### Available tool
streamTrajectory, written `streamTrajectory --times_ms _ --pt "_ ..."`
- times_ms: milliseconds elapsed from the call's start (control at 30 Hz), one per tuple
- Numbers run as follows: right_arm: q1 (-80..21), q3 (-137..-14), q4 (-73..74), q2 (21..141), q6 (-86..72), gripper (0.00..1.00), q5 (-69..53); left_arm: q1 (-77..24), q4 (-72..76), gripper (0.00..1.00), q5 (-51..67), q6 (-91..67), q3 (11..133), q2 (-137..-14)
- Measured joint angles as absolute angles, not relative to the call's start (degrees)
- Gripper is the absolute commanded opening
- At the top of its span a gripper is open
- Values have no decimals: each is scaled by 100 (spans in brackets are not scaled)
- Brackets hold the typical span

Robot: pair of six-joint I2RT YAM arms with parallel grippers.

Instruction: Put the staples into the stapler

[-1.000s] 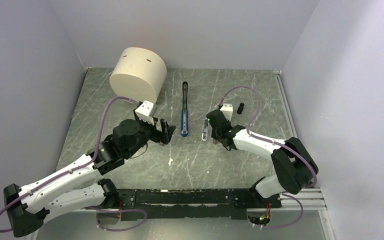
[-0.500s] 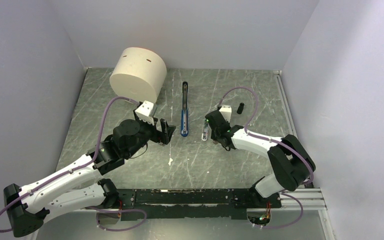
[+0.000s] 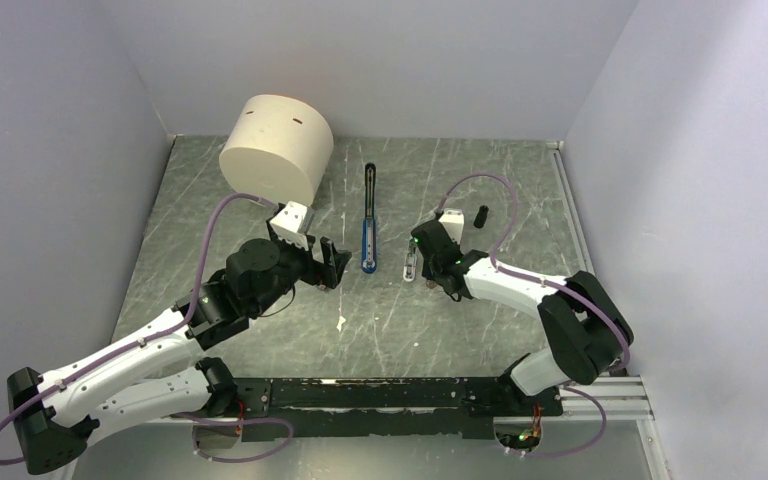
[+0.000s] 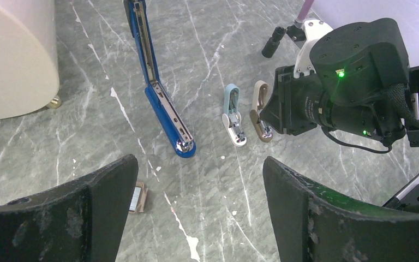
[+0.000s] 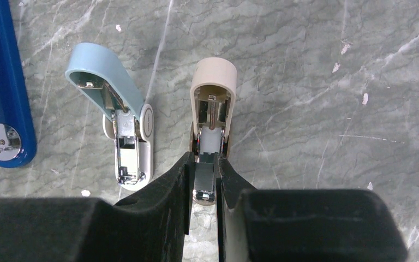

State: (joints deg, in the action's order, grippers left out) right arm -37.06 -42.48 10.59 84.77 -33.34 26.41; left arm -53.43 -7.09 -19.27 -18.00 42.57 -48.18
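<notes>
The stapler point(image 3: 368, 235) lies opened flat mid-table, its blue half point(image 4: 166, 112) near me and its black arm stretched away; its blue end shows at the left edge point(image 5: 5, 93) of the right wrist view. My right gripper point(image 5: 205, 162) is shut on a small grey ribbed strip of staples point(image 5: 205, 179), holding it at the front of an opened beige mini stapler point(image 5: 213, 87). That gripper point(image 3: 424, 270) sits right of the blue stapler. The staple box point(image 4: 138, 197) lies by my left gripper point(image 4: 199, 161), which is open and empty point(image 3: 332, 262) left of the stapler.
A pale-blue mini stapler point(image 5: 114, 109) lies opened beside the beige one. A large cream cylinder point(image 3: 276, 148) stands at the back left. A small black cylinder point(image 3: 482, 215) is behind the right arm. Walls close three sides.
The right gripper has shifted very slightly over the beige mini stapler. The left arm and the things on the table have not moved.
</notes>
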Motion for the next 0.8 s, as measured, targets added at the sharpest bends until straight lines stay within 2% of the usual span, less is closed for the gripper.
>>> streamTrajectory --times_ms 800 --pt "-3706 -4198 980 8619 -3308 23 2655 -5341 -709 89 -1927 -1800 4257 -4871"
